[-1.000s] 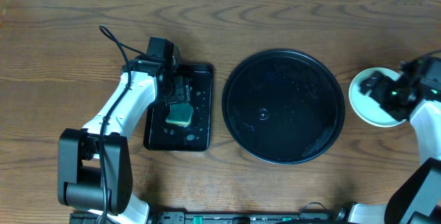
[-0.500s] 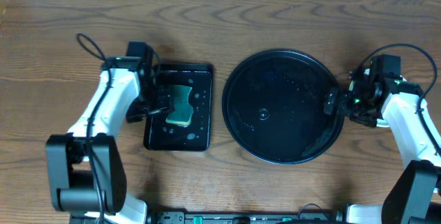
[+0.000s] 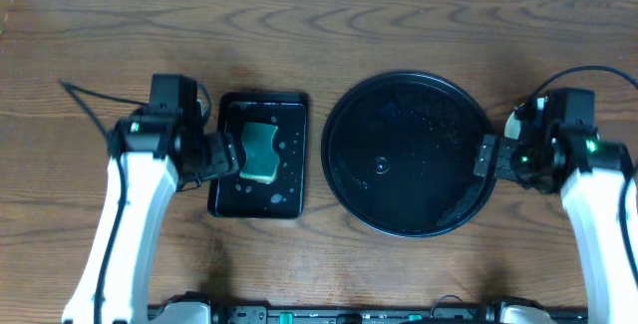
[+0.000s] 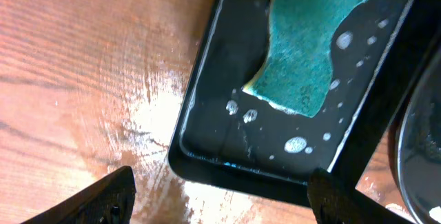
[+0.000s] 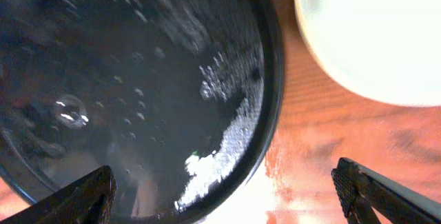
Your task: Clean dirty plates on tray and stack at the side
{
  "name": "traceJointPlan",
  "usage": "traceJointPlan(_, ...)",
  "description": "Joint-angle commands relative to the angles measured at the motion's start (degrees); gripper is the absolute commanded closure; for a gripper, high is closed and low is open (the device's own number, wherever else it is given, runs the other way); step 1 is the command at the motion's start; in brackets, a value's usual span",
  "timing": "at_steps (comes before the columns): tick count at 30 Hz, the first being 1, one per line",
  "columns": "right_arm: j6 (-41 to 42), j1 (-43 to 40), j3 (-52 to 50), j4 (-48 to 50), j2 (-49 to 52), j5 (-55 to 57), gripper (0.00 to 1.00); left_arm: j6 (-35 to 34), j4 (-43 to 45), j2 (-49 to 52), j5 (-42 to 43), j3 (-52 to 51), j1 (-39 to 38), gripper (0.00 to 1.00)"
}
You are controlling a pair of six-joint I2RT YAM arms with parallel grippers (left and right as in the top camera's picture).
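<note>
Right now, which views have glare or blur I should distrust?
Right wrist: the plate is washed out and soft, and glare streaks the wet round tray near its rim. Left wrist: sharp on the sponge, with a bright patch on the table beside the small tray. Overhead: even, no harsh glare.

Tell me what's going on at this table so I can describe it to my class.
Neither arm is holding anything. The left fingers are open above the edge of the small rectangular tray, where a green sponge lies among water drops. The right fingers are open over the rim of the round black tray, which is wet and has no plates on it. A pale plate sits on the wood just beside that tray.
</note>
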Motion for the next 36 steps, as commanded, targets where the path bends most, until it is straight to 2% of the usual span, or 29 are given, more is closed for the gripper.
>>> traceJointPlan(1, -0.74, 3.76, -4.17, 3.52, -11.37, 2.38, 0.01, 1.81, 2.99, -7.74, -0.33, -5.49, -1.11, 0.19)
traceJointPlan(9, 1.20, 6.10, -14.73, 6.82, -30.99, 4.00, 0.01, 1.66, 12.13, -23.02, -0.31, -16.50, -3.39, 0.19)
traceJointPlan(14, 1.18, 6.10, -15.76, 4.68, -36.33, 4.02, 0.01, 1.57, 12.48, -26.80, -0.31, -18.34, -3.39, 0.19)
traceJointPlan(36, 1.18, 6.10, -15.76, 4.50, -36.15, 4.02, 0.01, 1.60, 12.26, -25.00, -0.33, -18.34, -3.37, 0.19)
